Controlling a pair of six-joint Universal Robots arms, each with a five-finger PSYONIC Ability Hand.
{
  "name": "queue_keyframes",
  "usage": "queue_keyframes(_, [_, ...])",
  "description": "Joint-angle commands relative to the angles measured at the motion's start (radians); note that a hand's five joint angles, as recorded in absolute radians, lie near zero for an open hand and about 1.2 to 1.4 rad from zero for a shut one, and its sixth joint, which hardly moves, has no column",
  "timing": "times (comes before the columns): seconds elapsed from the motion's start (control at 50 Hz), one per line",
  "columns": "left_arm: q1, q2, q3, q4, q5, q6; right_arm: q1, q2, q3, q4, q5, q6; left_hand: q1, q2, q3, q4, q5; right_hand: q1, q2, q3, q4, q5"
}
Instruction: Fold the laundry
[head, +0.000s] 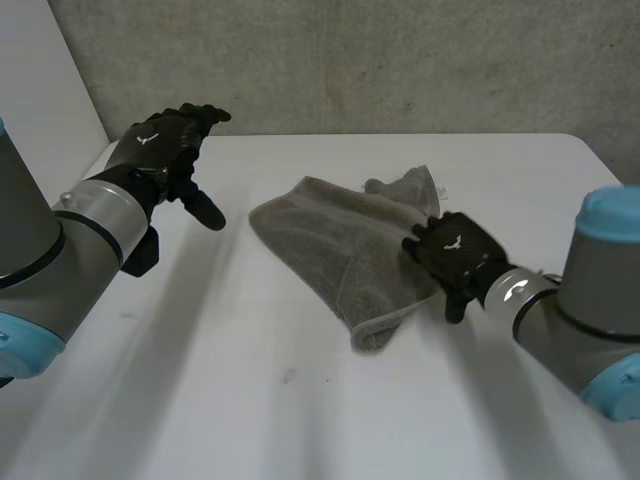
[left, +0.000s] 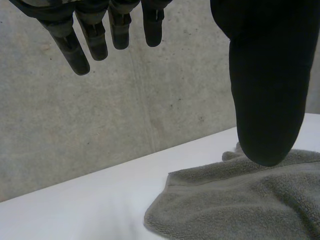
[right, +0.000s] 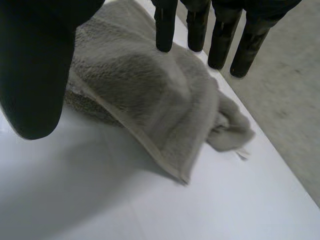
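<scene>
A grey towel (head: 345, 245) lies crumpled and partly doubled over in the middle of the white table (head: 300, 420). My right hand (head: 455, 252) hovers at the towel's right edge, fingers straight, holding nothing. From its wrist I look down on the towel (right: 150, 95), which lies below the straight fingers (right: 197, 30); the thumb (right: 35, 65) is spread wide. My left hand (head: 165, 145) is raised above the table's far left, clear of the cloth. In its wrist view the fingers (left: 95, 40) and thumb (left: 267, 100) are spread, with the towel (left: 240, 205) beyond the thumb.
A concrete wall (head: 350, 60) runs behind the table's far edge. Bare table surface stretches in front of the towel and to its left. The table's far edge runs close past the towel's bunched end.
</scene>
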Motion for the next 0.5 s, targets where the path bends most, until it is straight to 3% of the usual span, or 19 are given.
queue_keyframes(0.02, [-0.001, -0.005, -0.002, 0.001, 0.001, 0.002, -0.003, 0.118, 0.040, -0.334, -0.028, 0.015, 0.002, 0.011, 0.008, 0.007, -0.022, 0.890, 0.849, 0.856, 0.855, 0.845])
queue_keyframes(0.12, [-0.003, -0.009, -0.005, 0.001, 0.001, 0.002, -0.003, 0.146, 0.057, -0.497, -0.020, 0.037, 0.002, 0.011, 0.008, 0.007, -0.022, 1.147, 1.105, 1.113, 1.111, 1.102])
queue_keyframes(0.2, [-0.009, -0.012, -0.006, -0.001, -0.002, -0.003, 0.002, 0.136, 0.049, -0.509, -0.020, 0.068, 0.002, 0.011, 0.008, 0.007, -0.022, 1.148, 1.106, 1.113, 1.112, 1.102])
queue_keyframes(0.3, [-0.046, -0.012, -0.032, -0.004, -0.005, -0.020, 0.017, -0.009, 0.040, -0.477, 0.025, 0.110, 0.001, 0.010, 0.007, 0.007, -0.023, 1.148, 1.106, 1.113, 1.112, 1.102])
queue_keyframes(0.36, [-0.093, -0.014, -0.066, -0.005, -0.007, -0.073, 0.028, -0.060, 0.031, -0.445, 0.059, 0.112, 0.002, 0.011, 0.008, 0.007, -0.022, 1.148, 1.106, 1.113, 1.112, 1.102])
queue_keyframes(0.44, [-0.159, -0.052, -0.106, -0.005, -0.019, -0.280, 0.112, -0.124, -0.049, -0.298, 0.171, 0.123, 0.022, 0.032, 0.029, 0.028, -0.001, 1.148, 1.106, 1.113, 1.112, 1.102])
queue_keyframes(0.5, [-0.178, -0.078, -0.110, -0.005, -0.025, -0.356, 0.160, -0.127, -0.107, -0.183, 0.232, 0.129, 0.025, 0.035, 0.032, 0.031, 0.002, 1.148, 1.106, 1.113, 1.112, 1.102])
